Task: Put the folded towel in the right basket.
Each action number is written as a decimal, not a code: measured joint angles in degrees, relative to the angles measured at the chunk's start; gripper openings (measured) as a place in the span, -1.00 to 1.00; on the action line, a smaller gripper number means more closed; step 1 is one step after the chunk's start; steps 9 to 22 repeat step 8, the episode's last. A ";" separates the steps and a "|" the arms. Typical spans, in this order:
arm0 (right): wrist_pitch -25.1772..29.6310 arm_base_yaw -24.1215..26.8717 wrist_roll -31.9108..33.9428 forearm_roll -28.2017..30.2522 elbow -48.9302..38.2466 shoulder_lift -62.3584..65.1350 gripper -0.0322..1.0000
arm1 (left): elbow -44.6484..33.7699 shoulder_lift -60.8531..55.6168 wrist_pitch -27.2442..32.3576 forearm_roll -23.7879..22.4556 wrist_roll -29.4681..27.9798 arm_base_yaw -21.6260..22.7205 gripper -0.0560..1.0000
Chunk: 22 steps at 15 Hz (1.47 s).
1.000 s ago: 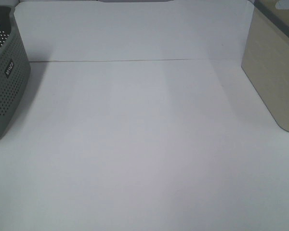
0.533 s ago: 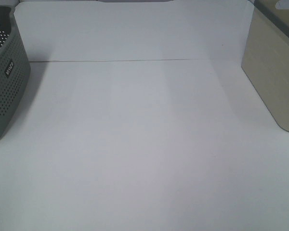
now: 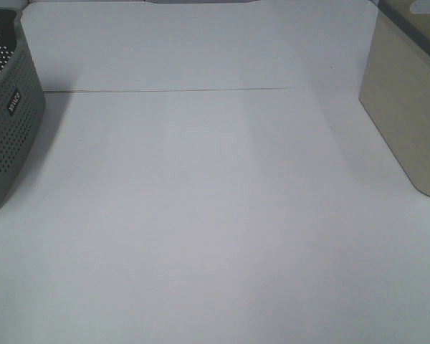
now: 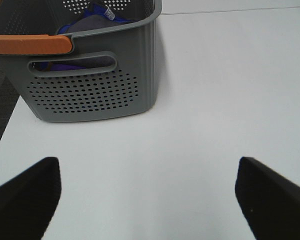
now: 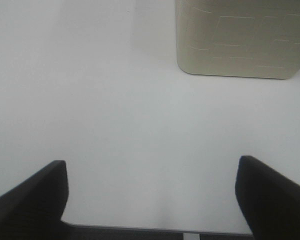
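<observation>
In the left wrist view a dark grey cloth with a small white tag [image 4: 90, 21] lies inside the grey perforated basket [image 4: 90, 92] on blue-purple fabric; it looks like the folded towel, mostly hidden by the wall. The right basket [image 3: 408, 107], beige with a grey rim, stands at the table's right edge and also shows in the right wrist view [image 5: 240, 40]. My left gripper [image 4: 147, 200] is open and empty over the table, short of the grey basket. My right gripper [image 5: 152, 200] is open and empty, short of the beige basket. Neither gripper shows in the high view.
The grey basket [image 3: 7, 122] stands at the table's left edge and has an orange handle [image 4: 30, 45]. The white table [image 3: 215, 215] lies between the baskets. Its near edge shows in the right wrist view [image 5: 140, 230].
</observation>
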<state>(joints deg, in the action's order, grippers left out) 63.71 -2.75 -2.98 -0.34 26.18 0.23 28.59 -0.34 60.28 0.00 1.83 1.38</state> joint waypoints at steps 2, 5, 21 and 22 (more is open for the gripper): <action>0.00 0.00 0.00 0.00 0.00 0.00 0.76 | 0.00 0.00 0.00 0.00 0.00 0.00 0.77; 0.00 0.00 0.00 0.00 0.00 0.00 0.76 | 0.00 0.00 0.00 0.00 0.00 0.00 0.77; 0.00 0.00 0.00 0.00 0.00 0.00 0.76 | 0.00 0.00 0.00 0.00 0.00 0.00 0.77; 0.00 0.00 0.00 0.00 0.00 0.00 0.76 | 0.00 0.00 0.00 0.00 0.00 0.00 0.77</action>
